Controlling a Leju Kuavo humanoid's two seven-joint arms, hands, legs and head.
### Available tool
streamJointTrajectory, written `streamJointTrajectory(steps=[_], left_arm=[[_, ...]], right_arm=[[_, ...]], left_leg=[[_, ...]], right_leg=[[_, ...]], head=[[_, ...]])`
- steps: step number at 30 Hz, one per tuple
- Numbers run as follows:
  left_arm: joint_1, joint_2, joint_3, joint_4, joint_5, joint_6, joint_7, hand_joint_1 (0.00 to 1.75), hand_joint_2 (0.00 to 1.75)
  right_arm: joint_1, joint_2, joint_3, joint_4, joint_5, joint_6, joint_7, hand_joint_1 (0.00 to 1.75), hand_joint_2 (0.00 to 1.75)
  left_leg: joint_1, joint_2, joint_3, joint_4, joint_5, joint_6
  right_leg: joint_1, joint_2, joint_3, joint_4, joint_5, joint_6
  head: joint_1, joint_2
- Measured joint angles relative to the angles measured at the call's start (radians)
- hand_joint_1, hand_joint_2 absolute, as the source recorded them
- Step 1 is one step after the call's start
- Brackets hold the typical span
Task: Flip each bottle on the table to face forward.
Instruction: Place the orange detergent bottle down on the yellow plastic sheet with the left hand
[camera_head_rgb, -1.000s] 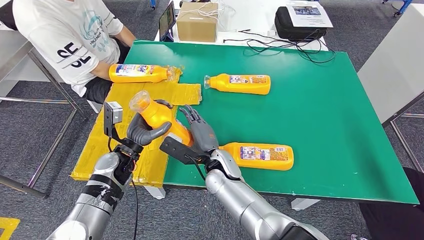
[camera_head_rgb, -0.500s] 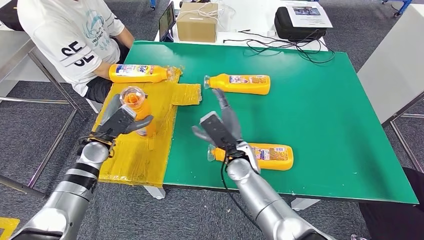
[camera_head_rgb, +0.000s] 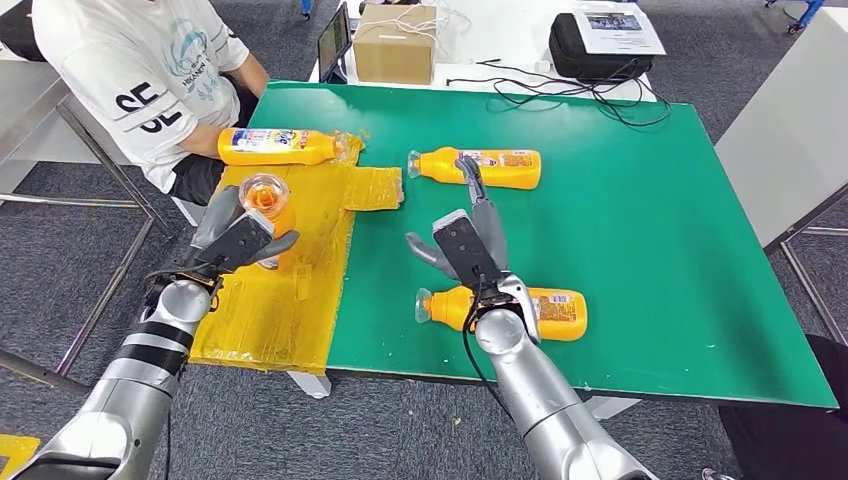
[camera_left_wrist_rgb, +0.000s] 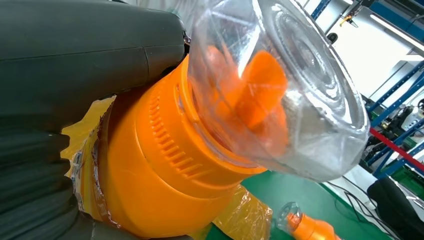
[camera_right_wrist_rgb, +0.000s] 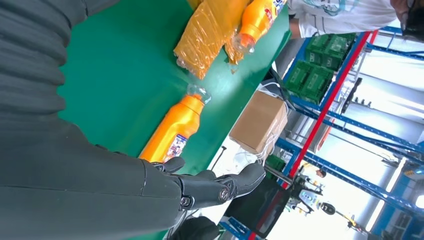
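Observation:
My left hand (camera_head_rgb: 232, 240) grips an orange bottle (camera_head_rgb: 268, 205) that stands upright on the yellow taped patch (camera_head_rgb: 290, 300). Its clear cap (camera_left_wrist_rgb: 280, 90) points up, and the left wrist view shows my thumb (camera_left_wrist_rgb: 90, 50) against the orange shoulder (camera_left_wrist_rgb: 165, 165). My right hand (camera_head_rgb: 470, 245) hovers open over the green table (camera_head_rgb: 650, 230), fingers spread and holding nothing. Below its wrist lies a second bottle (camera_head_rgb: 555, 312) on its side. A third bottle (camera_head_rgb: 500, 167) lies further back, and a fourth (camera_head_rgb: 275, 146) lies at the yellow patch's far edge.
A person in a white shirt (camera_head_rgb: 140, 70) sits at the table's far left corner, arm beside the fourth bottle. Behind the table stand a cardboard box (camera_head_rgb: 395, 40), a black case (camera_head_rgb: 600, 45) and loose cables (camera_head_rgb: 560, 90). A white table (camera_head_rgb: 790, 130) stands to the right.
My right hand rose over the green table, fingers spread. My left hand carried the bottle left and stood it upright on the yellow patch.

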Motion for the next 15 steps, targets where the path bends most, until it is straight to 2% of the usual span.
streamJointTrajectory(steps=[9, 15], left_arm=[[0.000, 0.000, 0.006, 0.000, -0.019, 0.005, 0.003, 1.75, 1.75], [-0.009, 0.004, -0.001, 0.004, -0.183, 0.069, 0.025, 1.75, 1.75]], right_arm=[[0.001, 0.000, -0.004, -0.006, 0.005, 0.001, 0.000, 0.00, 1.75], [0.004, 0.000, -0.006, -0.012, 0.009, 0.015, -0.002, 0.00, 1.75]], left_leg=[[0.000, 0.000, 0.000, 0.000, 0.000, 0.000], [0.000, 0.000, 0.000, 0.000, 0.000, 0.000]], right_leg=[[0.000, 0.000, 0.000, 0.000, 0.000, 0.000], [0.000, 0.000, 0.000, 0.000, 0.000, 0.000]], head=[[0.000, 0.000], [0.000, 0.000]])
